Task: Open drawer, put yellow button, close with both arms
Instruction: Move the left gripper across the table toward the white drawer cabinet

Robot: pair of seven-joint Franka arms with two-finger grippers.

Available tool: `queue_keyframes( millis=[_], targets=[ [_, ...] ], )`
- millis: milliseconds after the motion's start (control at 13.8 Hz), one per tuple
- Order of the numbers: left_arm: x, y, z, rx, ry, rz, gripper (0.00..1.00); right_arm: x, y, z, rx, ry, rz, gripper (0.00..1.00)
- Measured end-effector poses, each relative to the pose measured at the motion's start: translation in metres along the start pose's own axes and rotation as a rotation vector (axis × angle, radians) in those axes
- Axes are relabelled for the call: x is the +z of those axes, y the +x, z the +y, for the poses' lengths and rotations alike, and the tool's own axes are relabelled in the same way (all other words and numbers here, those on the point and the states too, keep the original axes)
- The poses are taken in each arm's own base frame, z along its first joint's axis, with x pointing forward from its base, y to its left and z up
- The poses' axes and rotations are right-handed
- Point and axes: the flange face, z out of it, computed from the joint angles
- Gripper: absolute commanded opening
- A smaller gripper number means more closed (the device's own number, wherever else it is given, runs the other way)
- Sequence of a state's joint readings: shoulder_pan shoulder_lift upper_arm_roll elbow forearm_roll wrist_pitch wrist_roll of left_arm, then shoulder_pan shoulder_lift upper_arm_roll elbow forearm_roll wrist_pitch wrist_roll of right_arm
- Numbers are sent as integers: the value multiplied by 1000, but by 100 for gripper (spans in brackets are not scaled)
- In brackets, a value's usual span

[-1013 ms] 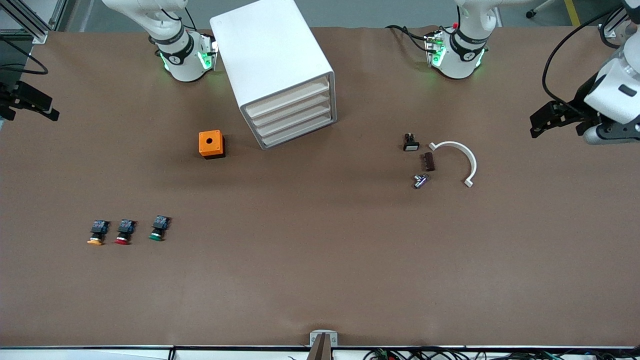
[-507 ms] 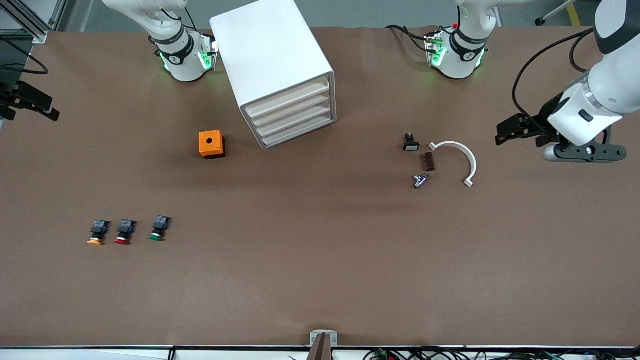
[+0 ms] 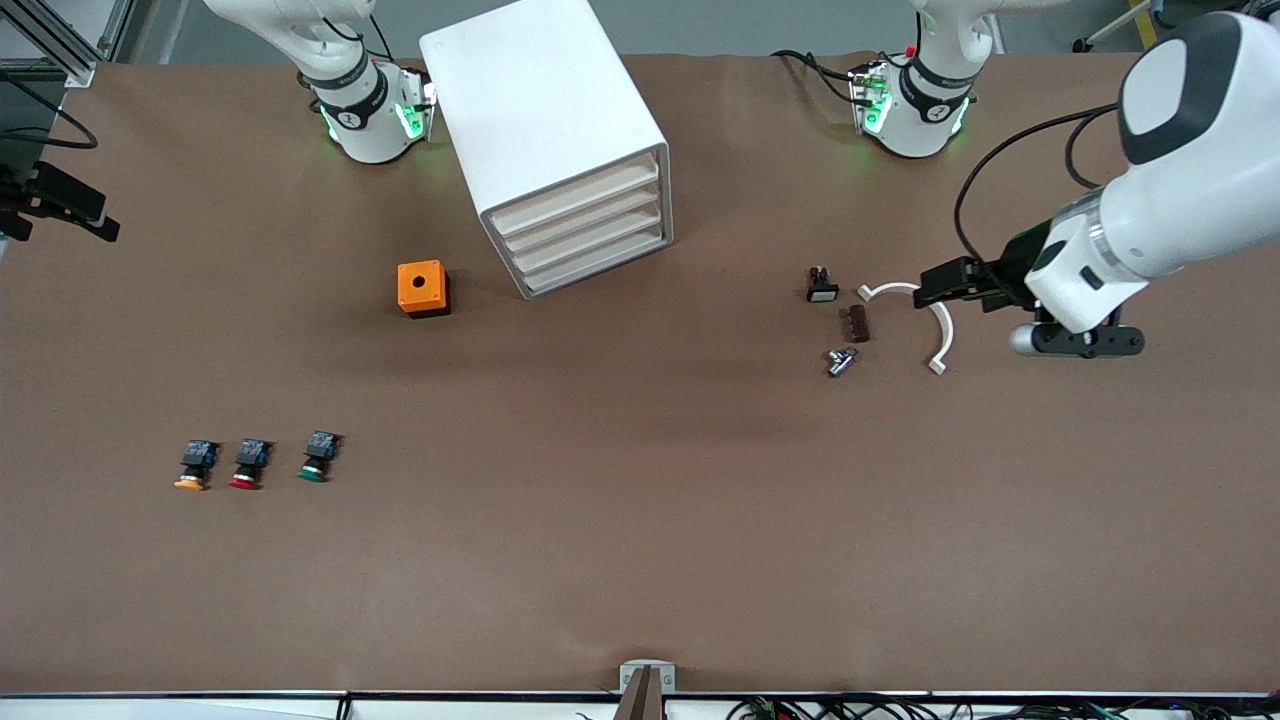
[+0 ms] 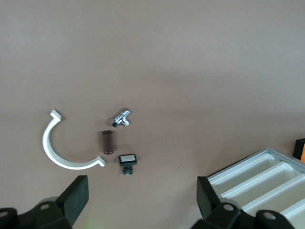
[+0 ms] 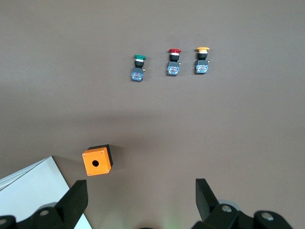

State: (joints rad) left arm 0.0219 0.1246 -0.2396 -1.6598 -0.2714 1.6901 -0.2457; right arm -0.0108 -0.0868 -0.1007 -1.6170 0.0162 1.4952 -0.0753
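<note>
While drawer is seen shut at top of cabinet, left arm has been swung inward from table edge over last second. Left gripper, fingers apart and empty, is now held over white curved bracket; approach to drawer is judged begun. Right gripper, fingers spread, empty, is kept waiting at right arm's end of table. Yellow button is left untouched beside red button, nearer camera than orange box.
</note>
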Motion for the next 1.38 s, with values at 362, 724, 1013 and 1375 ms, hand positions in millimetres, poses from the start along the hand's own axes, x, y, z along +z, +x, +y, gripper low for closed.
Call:
queue_keyframes(
  millis=[362, 724, 1013, 1375],
  targets=[
    [43, -1, 48, -264, 1, -41, 100, 0, 0, 0, -1, 0, 0, 100],
    [84, 4, 66, -429, 26, -103, 100, 0, 0, 0, -1, 0, 0, 100],
    [124, 4, 91, -535, 59, -154, 100, 0, 0, 0, -1, 0, 0, 100],
    [149, 17, 104, -888, 95, -178, 100, 0, 0, 0, -2, 0, 0, 100]
  ],
)
